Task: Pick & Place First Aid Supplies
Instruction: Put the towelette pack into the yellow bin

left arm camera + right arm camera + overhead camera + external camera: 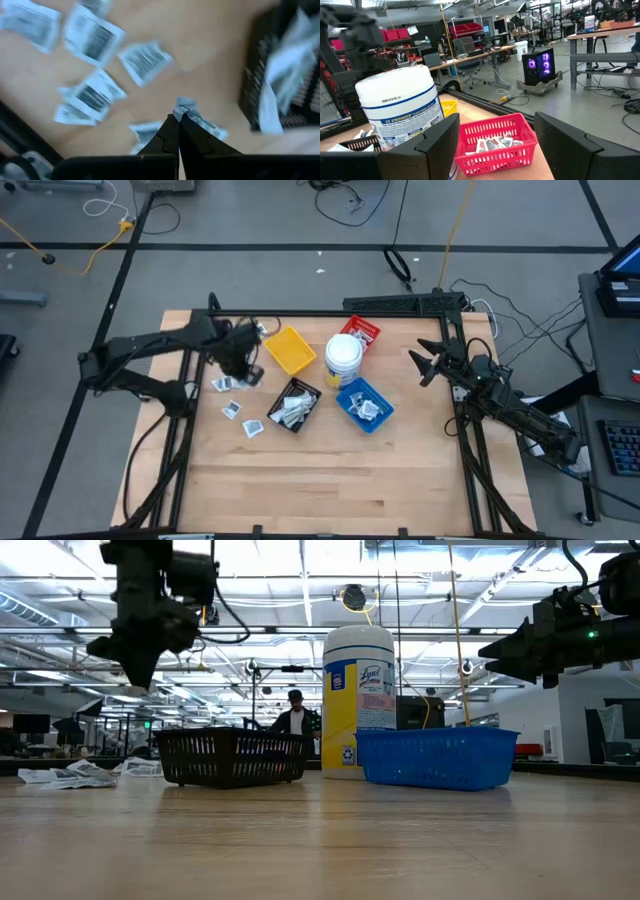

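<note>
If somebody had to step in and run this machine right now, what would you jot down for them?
Left hand: shut on a packet, raised above the loose packets at the table's left.
Right hand: open, waiting at the right, holding nothing.
Done: packets already lie in the black tray, blue tray and red tray.
Left: the held packet has to be placed, then the loose ones cleared. Yellow tray looks empty.
</note>
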Robot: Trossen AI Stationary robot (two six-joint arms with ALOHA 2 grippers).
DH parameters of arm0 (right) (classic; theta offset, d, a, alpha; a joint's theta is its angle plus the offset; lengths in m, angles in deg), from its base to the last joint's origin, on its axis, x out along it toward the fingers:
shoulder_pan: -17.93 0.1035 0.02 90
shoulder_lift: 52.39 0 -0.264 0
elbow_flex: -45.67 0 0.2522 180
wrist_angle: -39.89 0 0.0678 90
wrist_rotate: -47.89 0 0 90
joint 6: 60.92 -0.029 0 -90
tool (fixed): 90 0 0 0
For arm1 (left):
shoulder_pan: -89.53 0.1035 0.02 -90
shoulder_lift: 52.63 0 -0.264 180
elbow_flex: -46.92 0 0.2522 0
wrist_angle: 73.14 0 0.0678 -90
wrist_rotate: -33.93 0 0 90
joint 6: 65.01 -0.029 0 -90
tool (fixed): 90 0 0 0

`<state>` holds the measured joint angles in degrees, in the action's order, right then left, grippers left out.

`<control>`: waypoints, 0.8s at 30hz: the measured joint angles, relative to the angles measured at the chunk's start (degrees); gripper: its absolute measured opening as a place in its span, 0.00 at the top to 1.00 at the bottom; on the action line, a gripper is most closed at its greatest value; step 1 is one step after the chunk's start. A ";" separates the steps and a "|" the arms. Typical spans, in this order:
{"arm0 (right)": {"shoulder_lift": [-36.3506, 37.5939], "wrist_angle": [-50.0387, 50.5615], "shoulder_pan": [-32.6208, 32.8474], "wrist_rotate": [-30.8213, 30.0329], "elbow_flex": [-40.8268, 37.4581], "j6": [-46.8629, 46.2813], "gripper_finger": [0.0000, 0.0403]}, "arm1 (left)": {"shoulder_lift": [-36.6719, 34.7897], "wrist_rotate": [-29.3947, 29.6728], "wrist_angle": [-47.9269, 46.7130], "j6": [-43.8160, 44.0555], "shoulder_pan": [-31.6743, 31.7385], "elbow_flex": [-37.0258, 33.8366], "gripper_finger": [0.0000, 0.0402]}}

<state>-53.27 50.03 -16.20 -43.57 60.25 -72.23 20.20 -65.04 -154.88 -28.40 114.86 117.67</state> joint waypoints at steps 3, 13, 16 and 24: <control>0.01 0.00 0.00 0.00 -0.01 0.01 0.37 | 0.86 0.00 0.00 -2.20 6.47 0.02 1.00; 0.01 0.01 0.00 0.00 -0.01 0.01 0.37 | 16.98 -0.31 -0.67 -9.41 13.34 11.04 1.00; 0.00 0.02 0.00 0.00 -0.02 0.02 0.37 | 23.37 0.42 -1.98 -11.47 13.37 18.08 1.00; 0.00 0.02 0.00 0.00 -0.02 0.00 0.37 | 36.07 0.53 -3.86 -15.82 14.02 35.94 1.00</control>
<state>-53.27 50.05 -16.20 -43.57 60.22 -72.23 56.27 -64.51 -158.75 -44.22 128.88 153.60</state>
